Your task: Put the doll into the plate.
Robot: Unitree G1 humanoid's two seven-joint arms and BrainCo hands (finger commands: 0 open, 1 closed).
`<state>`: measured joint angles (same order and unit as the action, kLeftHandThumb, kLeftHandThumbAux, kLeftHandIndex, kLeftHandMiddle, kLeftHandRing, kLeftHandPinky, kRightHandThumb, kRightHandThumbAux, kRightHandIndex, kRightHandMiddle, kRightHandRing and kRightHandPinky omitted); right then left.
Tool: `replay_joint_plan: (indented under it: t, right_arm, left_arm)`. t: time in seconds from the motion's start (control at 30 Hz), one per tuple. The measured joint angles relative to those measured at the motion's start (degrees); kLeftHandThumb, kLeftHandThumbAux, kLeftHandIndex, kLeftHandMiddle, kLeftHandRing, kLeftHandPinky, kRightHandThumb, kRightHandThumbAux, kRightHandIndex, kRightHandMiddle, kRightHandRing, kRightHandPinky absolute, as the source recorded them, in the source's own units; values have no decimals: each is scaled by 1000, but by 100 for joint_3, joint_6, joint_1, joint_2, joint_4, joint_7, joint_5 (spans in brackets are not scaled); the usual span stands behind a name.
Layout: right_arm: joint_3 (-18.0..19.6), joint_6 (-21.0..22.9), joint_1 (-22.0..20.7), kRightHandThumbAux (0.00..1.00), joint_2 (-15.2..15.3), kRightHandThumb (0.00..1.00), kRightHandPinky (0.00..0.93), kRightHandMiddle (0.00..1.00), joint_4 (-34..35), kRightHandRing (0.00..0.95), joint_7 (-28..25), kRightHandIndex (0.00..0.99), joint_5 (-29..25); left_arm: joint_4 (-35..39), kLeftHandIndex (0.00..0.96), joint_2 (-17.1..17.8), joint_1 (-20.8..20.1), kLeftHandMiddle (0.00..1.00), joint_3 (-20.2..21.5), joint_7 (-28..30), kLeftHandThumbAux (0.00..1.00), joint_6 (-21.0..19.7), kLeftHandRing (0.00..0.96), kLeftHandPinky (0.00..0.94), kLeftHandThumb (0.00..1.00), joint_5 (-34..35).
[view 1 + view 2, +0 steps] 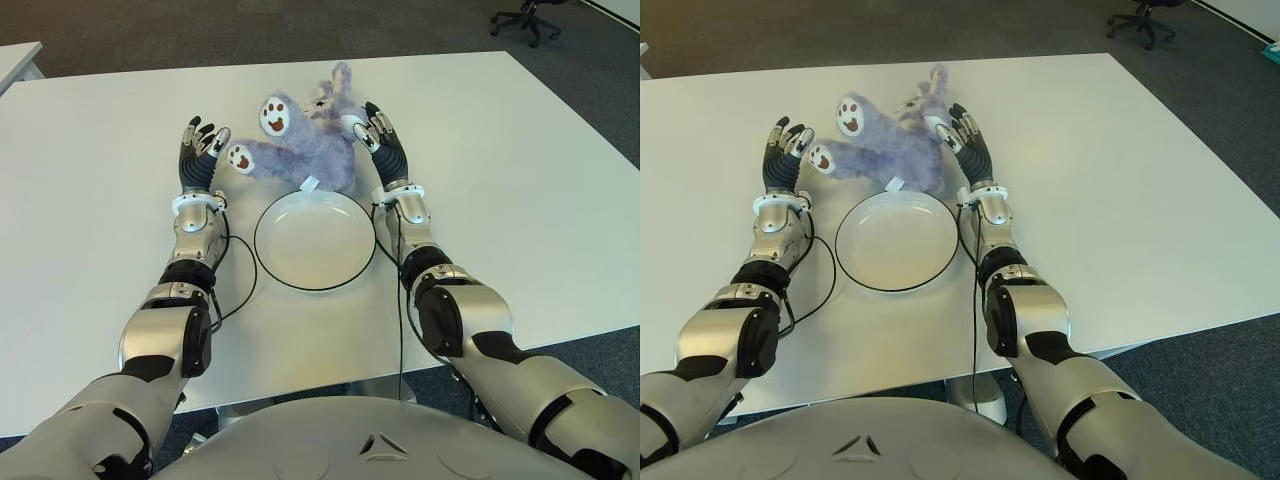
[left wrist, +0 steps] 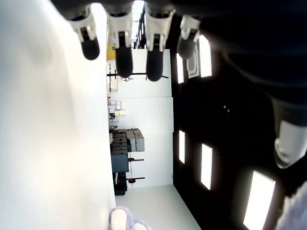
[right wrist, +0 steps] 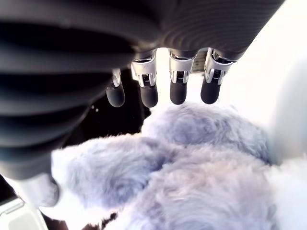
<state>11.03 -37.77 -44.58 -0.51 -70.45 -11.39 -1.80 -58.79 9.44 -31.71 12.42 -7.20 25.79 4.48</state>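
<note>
A fluffy lilac doll (image 1: 305,145) with white paw soles lies on the white table (image 1: 90,200), just beyond a round white plate (image 1: 315,240) with a dark rim. My right hand (image 1: 385,145) stands against the doll's right side, fingers (image 3: 175,91) straight and spread above its fur (image 3: 192,163), not closed around it. My left hand (image 1: 200,150) is open just left of the doll's nearer paw (image 1: 241,158), fingers (image 2: 120,55) extended and apart from it.
Thin black cables (image 1: 240,285) run from both wrists along the table beside the plate. An office chair (image 1: 528,15) stands on the dark carpet beyond the far right corner. Another table's edge (image 1: 18,60) shows at far left.
</note>
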Motion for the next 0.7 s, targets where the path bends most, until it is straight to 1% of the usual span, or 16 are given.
replay_joint_plan:
  t: [0.23, 0.27, 0.3, 0.37, 0.5, 0.6, 0.7]
  right_arm:
    - [-37, -109, 10, 435, 55, 272, 26, 0, 2, 0, -123, 0, 5]
    - [-39, -123, 12, 415, 61, 310, 31, 0, 3, 0, -146, 0, 3]
    - [-31, -136, 13, 393, 65, 344, 33, 0, 6, 0, -206, 0, -14]
    - [9, -169, 15, 375, 65, 371, 34, 0, 18, 0, -379, 0, -74]
    - [126, -218, 17, 363, 64, 402, 42, 0, 43, 0, -680, 0, -218]
    - [191, -226, 16, 360, 64, 405, 43, 0, 55, 0, -798, 0, -308]
    - [240, -233, 16, 362, 61, 412, 55, 0, 61, 0, -890, 0, -326]
  left_arm:
    - [-1, 80, 0, -1, 169, 0, 0, 499, 0, 132, 60, 0, 1]
    - [-1, 69, 0, -1, 169, 0, 0, 493, 0, 134, 41, 0, 1]
    - [-2, 66, 0, -1, 176, 0, 0, 490, 0, 141, 41, 0, 2]
    - [-4, 68, 0, -1, 185, 1, 0, 490, 0, 148, 49, 0, 2]
    - [-11, 71, 1, -4, 192, 1, 0, 493, 0, 156, 61, 0, 0]
    - [-15, 71, 1, -7, 193, 1, 0, 494, 0, 158, 62, 0, 0]
    - [-17, 69, 1, -8, 191, 1, -3, 497, 0, 155, 38, 0, -2]
